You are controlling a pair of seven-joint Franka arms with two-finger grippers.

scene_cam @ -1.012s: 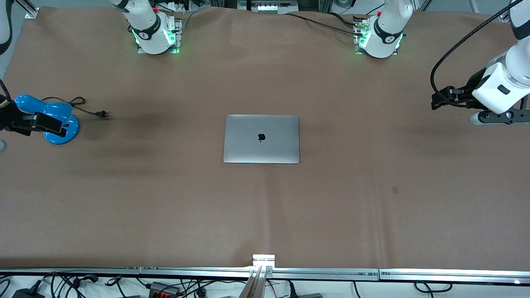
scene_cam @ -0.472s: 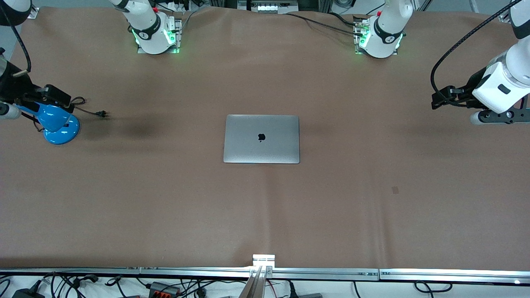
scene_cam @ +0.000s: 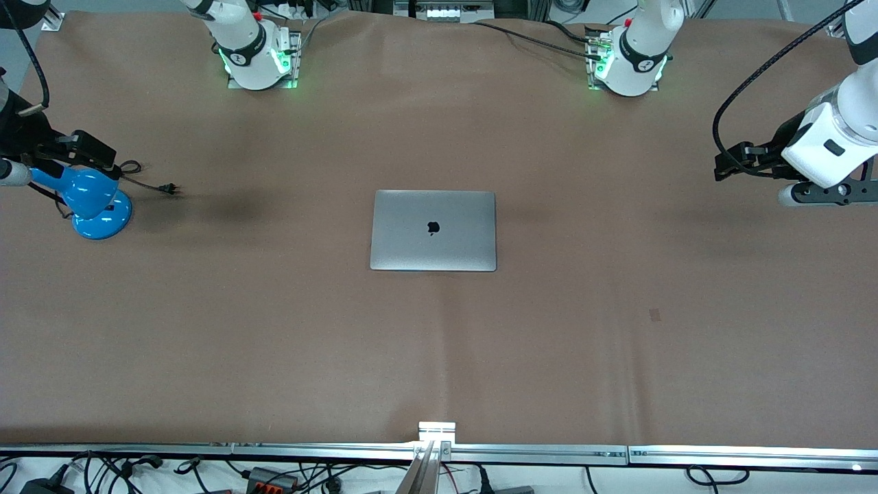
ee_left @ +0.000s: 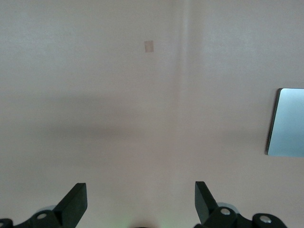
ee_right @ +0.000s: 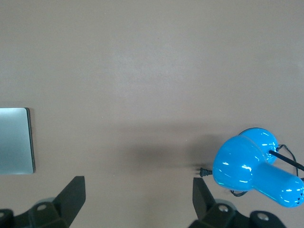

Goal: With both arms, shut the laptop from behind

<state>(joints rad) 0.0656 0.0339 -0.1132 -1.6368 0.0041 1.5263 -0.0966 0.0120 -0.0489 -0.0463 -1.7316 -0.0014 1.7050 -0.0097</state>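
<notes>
Lying shut, the smooth grey metal laptop (scene_cam: pixel 433 230) hadn't moved; left gripper (ee_left: pixel 137 204) and right gripper (ee_right: pixel 137 202) hovered spread, the right one apparently shifted slightly over the glossy blue lamp (scene_cam: pixel 92 202).

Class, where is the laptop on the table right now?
In the front view the laptop lies closed and flat at the middle of the table, between the two arms' ends, well apart from the blue lamp at the right arm's end.
</notes>
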